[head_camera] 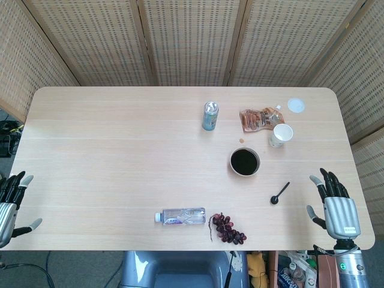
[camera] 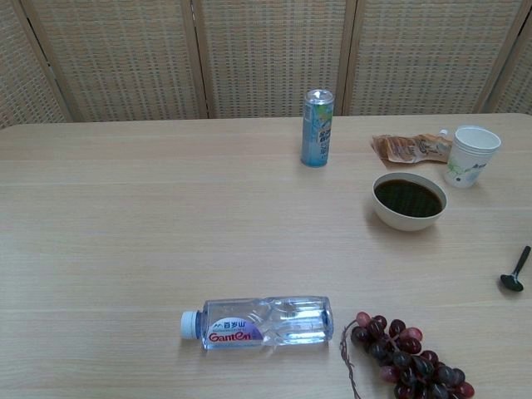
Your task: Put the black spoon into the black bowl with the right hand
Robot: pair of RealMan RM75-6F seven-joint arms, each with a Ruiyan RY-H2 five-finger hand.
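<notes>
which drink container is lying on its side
The clear water bottle near the front edge, beside the grapes. The can and paper cup both stand upright.

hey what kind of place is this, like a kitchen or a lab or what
Probably a staged test area, not a kitchen: one wooden table fenced by woven screens, with cables and clutter on the floor.

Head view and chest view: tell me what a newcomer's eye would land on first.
Probably the black bowl, dark inside, right of the table's middle, with the small black spoon lying on the wood between it and the open right hand at the near right edge. Next come the clear water bottle lying on its side and the bunch of dark grapes beside it at the near edge. A can stands upright farther back.
</notes>
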